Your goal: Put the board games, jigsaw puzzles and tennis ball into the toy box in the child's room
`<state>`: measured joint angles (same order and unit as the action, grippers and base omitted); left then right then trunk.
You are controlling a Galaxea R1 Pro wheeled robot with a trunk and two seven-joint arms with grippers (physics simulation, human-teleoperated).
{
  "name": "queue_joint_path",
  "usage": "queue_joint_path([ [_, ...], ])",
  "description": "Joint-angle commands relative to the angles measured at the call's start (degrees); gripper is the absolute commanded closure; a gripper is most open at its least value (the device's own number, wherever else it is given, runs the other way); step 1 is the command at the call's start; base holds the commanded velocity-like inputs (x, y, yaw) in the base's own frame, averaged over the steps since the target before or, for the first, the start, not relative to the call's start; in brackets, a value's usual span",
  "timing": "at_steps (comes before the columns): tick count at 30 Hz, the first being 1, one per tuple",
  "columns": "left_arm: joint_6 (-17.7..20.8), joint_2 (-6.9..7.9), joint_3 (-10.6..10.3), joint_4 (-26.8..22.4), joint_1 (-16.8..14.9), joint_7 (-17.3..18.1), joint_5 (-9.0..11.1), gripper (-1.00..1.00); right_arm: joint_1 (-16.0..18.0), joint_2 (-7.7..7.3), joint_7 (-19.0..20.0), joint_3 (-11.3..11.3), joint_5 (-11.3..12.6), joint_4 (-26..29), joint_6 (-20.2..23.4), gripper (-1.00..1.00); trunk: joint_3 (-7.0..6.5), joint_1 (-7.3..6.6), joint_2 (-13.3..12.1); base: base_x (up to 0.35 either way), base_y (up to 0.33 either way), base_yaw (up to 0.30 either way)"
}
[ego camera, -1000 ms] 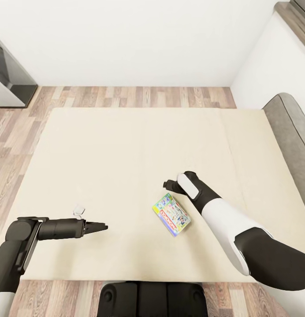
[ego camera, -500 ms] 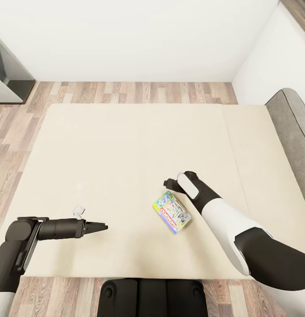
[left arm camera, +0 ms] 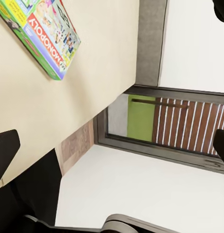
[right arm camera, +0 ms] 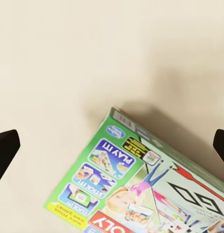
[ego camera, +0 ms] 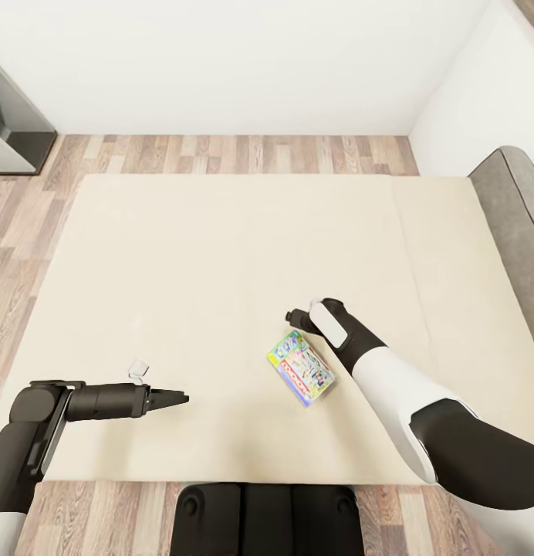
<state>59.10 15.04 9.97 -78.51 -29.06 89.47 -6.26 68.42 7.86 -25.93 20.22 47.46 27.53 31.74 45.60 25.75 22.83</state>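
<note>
One board game, a flat green-and-white box with a red MONOPOLY banner (ego camera: 300,367), lies on the beige mattress of the bed (ego camera: 221,255). My right gripper (ego camera: 297,316) hovers open just beyond the box's far corner. In the right wrist view that gripper (right arm camera: 112,145) has its dark fingertips (right arm camera: 5,145) spread wide over the box's edge (right arm camera: 150,194), holding nothing. My left gripper (ego camera: 177,399) is open and empty, low over the mattress to the left of the box. The left wrist view catches the same box (left arm camera: 43,34) off to one side.
A grey padded bed frame (ego camera: 514,201) runs along the right. Wood-plank floor (ego camera: 236,154) lies beyond the bed below a white wall. A dark grey cabinet (ego camera: 12,131) stands at the far left. My base (ego camera: 267,517) sits at the bed's near edge.
The whole view has shifted, so the bed and floor sit a little higher in the picture. The Monopoly box shows slightly nearer my right gripper. Both grippers stay open.
</note>
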Motion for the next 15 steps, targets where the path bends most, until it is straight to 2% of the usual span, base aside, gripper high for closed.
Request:
queue_joint_path([
  [1, 0.6, -0.01, 0.1, -0.1, 0.0, 0.5, -0.6, -1.00, 0.0, -0.04, -0.5, 0.4, 0.6, 0.6, 0.0, -1.00, 0.16, 0.03, 0.1, 0.000, 0.000, 0.000],
  [15, 0.6, 0.15, 0.1, -0.1, 0.0, 0.5, -0.6, -1.00, 0.0, -0.04, -0.5, 0.3, 0.6, 1.8, -0.1, -1.00, 1.49, 0.03, 0.1, 0.000, 0.000, 0.000],
])
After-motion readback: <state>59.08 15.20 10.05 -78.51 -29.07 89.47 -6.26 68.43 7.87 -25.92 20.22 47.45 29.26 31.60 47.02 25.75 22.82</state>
